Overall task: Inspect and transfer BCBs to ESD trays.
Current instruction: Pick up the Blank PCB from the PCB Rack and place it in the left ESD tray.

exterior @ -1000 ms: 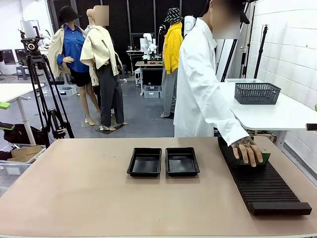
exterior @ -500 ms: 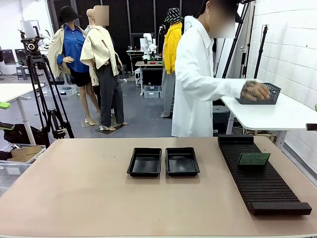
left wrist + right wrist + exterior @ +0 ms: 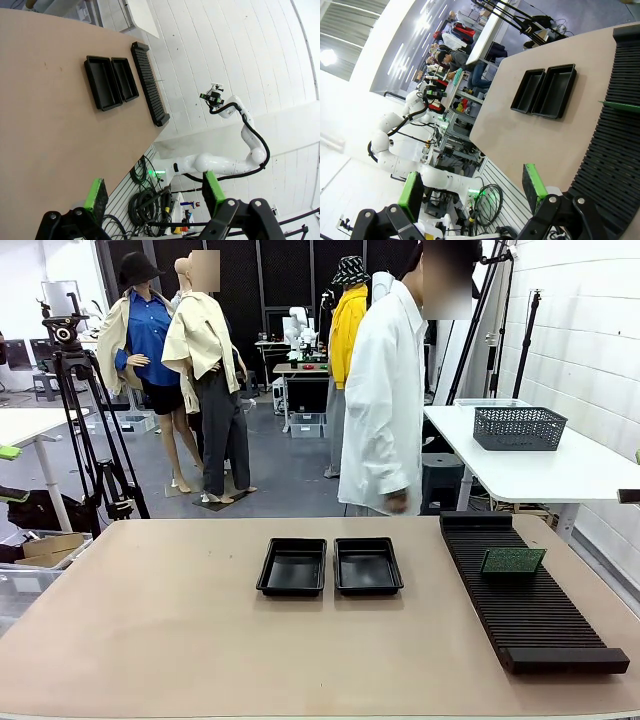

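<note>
left jaws: wide open, nothing between the green pads (image 3: 95, 192). The left wrist view looks across the surface (image 3: 150, 620) toward trays and rack.
right jaws: also wide open, empty, with the pads (image 3: 534, 186) held high, off to the right of the slotted rack (image 3: 530, 615).
left ESD tray (image 3: 292, 567) and right ESD tray (image 3: 368, 565) sit mid-surface, side by side, almost touching.
One BCB (image 3: 512, 561) sits on the rack's far half, right of the trays and well apart from them. It looks propped at a tilt; can't tell if it's seated in a slot. Nothing is touching it.
The person (image 3: 385, 400) in a white coat stands side-on at the far edge, one hand (image 3: 396, 503) hanging at their side.
A grey mesh basket (image 3: 519, 427) is on the white table (image 3: 560, 475), far right.
</note>
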Tool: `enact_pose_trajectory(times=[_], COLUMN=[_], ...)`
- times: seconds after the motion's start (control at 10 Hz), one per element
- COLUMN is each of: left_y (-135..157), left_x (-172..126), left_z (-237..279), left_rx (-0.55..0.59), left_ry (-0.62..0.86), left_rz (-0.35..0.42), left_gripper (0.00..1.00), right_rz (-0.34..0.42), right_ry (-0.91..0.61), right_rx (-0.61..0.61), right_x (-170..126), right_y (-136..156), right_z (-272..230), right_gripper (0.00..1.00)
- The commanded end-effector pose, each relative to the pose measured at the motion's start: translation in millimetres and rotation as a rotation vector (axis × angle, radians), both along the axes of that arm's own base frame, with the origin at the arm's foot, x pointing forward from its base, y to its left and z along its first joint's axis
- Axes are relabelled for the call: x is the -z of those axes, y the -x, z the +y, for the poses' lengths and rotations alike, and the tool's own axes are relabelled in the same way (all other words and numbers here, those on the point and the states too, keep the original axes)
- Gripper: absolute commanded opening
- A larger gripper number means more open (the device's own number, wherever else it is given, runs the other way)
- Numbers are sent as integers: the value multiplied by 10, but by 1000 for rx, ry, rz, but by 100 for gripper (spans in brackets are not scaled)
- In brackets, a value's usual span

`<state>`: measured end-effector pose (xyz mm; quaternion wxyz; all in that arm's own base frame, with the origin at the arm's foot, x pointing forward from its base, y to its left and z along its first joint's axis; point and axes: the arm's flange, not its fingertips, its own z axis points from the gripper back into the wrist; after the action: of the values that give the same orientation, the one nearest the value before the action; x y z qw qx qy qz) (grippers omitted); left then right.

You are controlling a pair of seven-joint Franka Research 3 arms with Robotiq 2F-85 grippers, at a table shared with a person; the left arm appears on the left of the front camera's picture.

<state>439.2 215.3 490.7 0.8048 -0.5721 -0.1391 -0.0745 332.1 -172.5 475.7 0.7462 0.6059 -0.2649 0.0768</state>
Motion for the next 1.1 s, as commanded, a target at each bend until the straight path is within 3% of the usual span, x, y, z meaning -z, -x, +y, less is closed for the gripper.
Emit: enact_pose_trajectory(times=[0.0,1.0], left_y=[22,22], left_x=[-10,-10], left_z=[-5,-5], left_rx=[-7,-7], left_ry=[0,0], left_rz=[-3,-3], left_gripper=[100,100], right_rz=[2,2], right_ry=[0,0], right_rx=[-6,-6], right_x=[13,13], right_y=[12,12], right_z=[-9,-9], right_gripper=[100,100])
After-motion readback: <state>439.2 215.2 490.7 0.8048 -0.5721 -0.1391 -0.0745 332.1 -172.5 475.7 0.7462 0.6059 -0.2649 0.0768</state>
